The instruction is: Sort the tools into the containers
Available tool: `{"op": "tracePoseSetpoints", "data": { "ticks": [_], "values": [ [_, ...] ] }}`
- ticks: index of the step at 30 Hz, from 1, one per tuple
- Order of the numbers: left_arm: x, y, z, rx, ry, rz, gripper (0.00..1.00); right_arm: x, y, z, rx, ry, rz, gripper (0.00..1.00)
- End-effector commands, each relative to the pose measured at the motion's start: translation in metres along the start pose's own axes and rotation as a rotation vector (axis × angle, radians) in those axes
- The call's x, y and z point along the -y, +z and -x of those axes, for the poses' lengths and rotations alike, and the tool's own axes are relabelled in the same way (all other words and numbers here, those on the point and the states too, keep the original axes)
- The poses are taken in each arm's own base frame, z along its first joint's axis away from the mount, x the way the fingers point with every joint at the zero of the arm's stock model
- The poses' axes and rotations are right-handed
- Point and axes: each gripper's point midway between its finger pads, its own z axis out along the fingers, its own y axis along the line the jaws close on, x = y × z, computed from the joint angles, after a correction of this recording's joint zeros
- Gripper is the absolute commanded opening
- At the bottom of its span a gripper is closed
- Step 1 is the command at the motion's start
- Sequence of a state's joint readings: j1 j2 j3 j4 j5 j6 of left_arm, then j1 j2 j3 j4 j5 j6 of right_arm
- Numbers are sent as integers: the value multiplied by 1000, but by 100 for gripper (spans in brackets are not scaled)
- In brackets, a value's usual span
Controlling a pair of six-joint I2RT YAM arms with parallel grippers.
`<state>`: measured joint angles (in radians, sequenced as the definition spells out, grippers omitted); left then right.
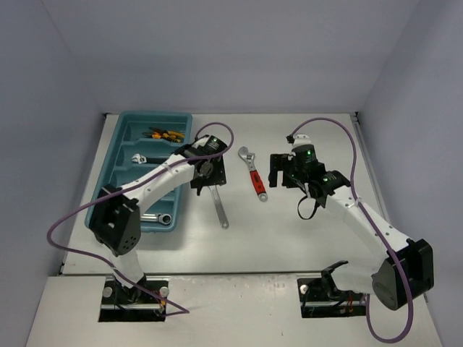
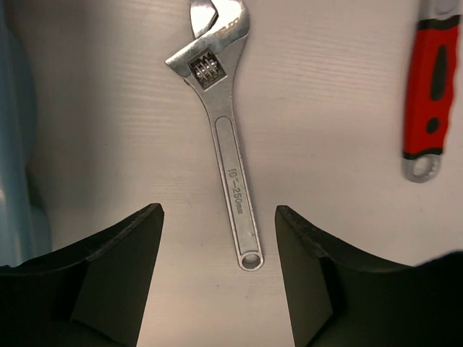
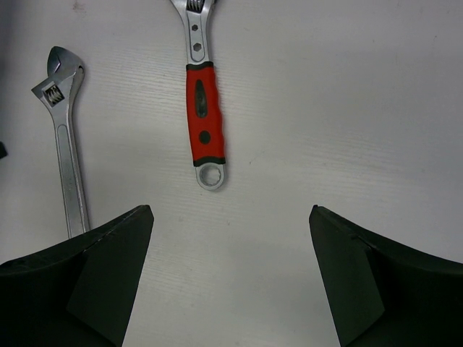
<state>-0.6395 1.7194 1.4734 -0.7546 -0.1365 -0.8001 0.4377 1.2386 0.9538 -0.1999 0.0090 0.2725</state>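
left claw [image 2: 217, 213] parted over the silver wrench [image 2: 234, 172]

**Table** [image 1: 304, 231], contents as I stand:
- Far left: tray [image 1: 145, 116], its compartments side by side.
- Farthest compartment: pliers [image 1: 165, 134].
- Next compartment: small wrench [image 1: 145, 158].
- Nearest compartment: another wrench [image 1: 163, 216].
- Just right of the tray, on the table: plain adjustable wrench [image 2: 235, 173], with my left hand [image 2: 218, 211] above it.
- Right of that, apart: sleeved adjustable wrench [image 1: 255, 176], head at the far end.
- Further right: my right hand [image 3: 231, 210].
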Motion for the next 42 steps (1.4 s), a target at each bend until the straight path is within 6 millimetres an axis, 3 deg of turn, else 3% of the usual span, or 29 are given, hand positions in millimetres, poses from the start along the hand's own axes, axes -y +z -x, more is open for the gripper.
{"op": "tracePoseSetpoints", "data": {
  "ticks": [1, 6, 16, 23, 31, 36, 42],
  "values": [
    [3, 30, -8, -42, -54, 69, 59, 1, -14, 13, 78, 27, 9, 87],
    [1, 65, -20, -101, -66, 141, 59, 2, -19, 7, 81, 35, 19, 87],
    [-7, 101, -24, -141, -105, 210, 54, 1, -27, -1, 82, 35, 47, 87],
    [-24, 117, -19, -155, -162, 251, 44, 1, -27, -3, 76, 26, 47, 87],
    [-33, 132, -10, -163, -179, 268, 42, 2, -24, -5, 65, 23, 42, 87],
    [-26, 135, -21, -199, -174, 251, 36, 3, -22, -7, 58, 23, 36, 87],
    [-24, 131, -37, -235, -176, 245, 39, 3, -19, -7, 50, 23, 34, 87]
  ]
}}
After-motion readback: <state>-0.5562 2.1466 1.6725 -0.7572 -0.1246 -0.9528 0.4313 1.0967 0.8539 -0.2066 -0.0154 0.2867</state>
